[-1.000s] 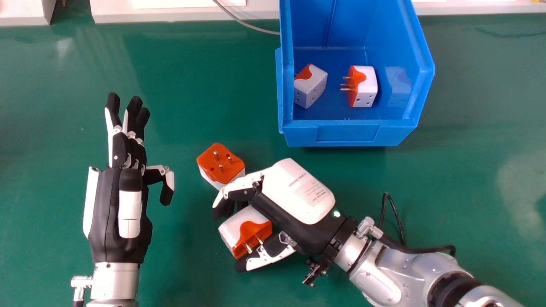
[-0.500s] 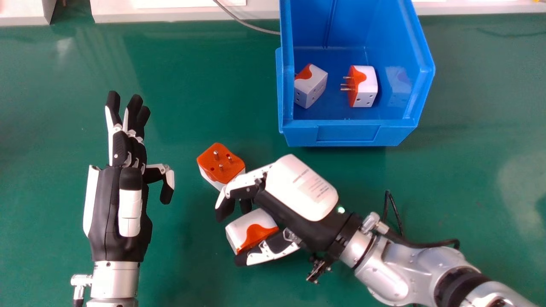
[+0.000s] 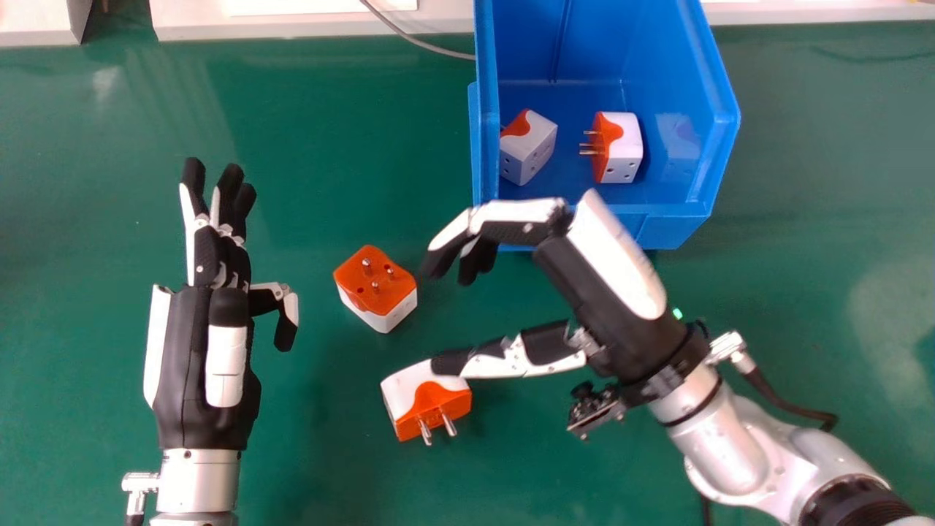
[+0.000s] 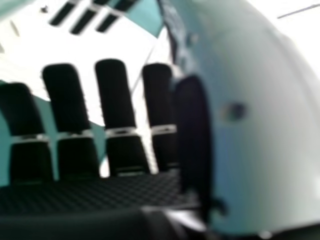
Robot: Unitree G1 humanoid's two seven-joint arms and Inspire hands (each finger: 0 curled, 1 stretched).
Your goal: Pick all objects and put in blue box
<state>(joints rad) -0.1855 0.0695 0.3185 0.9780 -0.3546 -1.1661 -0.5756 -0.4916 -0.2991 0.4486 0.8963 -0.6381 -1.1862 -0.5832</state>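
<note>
Plastic, by the look of it, and probably light for its bulk: the nearer adapter (image 3: 431,398) lies on the green table (image 3: 307,453), its prongs (image 3: 448,424) pointing towards me. My right hand (image 3: 599,292) is loose and grasps nothing, its fingers gently bent and well apart from the thumb (image 3: 511,358). The tip of that thumb overlaps the adapter's far edge in the head view; whether it touches, I cannot tell. My left hand (image 3: 186,351) is idle at the left of that view, fingers extended.

I would judge the casing stiff, hardly fragile, but smooth enough to slide out of a careless pinch. The broad white sides look like the place to take hold — fingers on one, thumb on the opposite — leaving the thin metal prongs free, since they could bend or twist the block in my grasp.

The farther adapter (image 3: 376,285) has its prongs upward, so I would clasp it low around the white body. Two more, a greyish adapter (image 3: 527,150) and a whiter adapter (image 3: 621,150), lie inside the blue box (image 3: 666,228). Half the job seems done; two blocks still need a firm, even squeeze.
</note>
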